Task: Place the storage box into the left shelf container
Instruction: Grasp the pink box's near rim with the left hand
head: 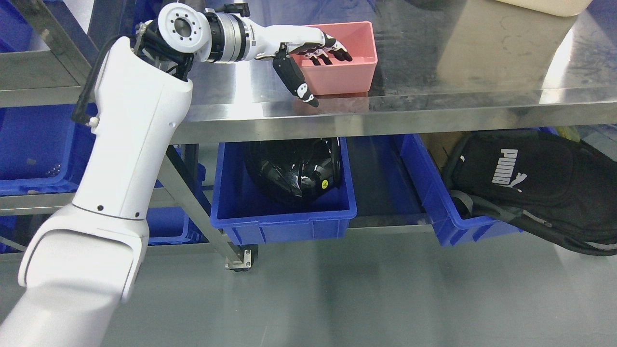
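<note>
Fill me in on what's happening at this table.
The robot's left hand is reaching over the near-left wall of a pink storage box on the steel table. Its fingers dip inside the box and the thumb hangs down outside, so a grip looks underway but not closed. The box sits on the table. Below, one blue bin holds a black helmet, another a black backpack.

Pink storage box; white-black robot hand; blue bins; black helmet; black backpack.

A black helmet lies in a blue bin.
</note>
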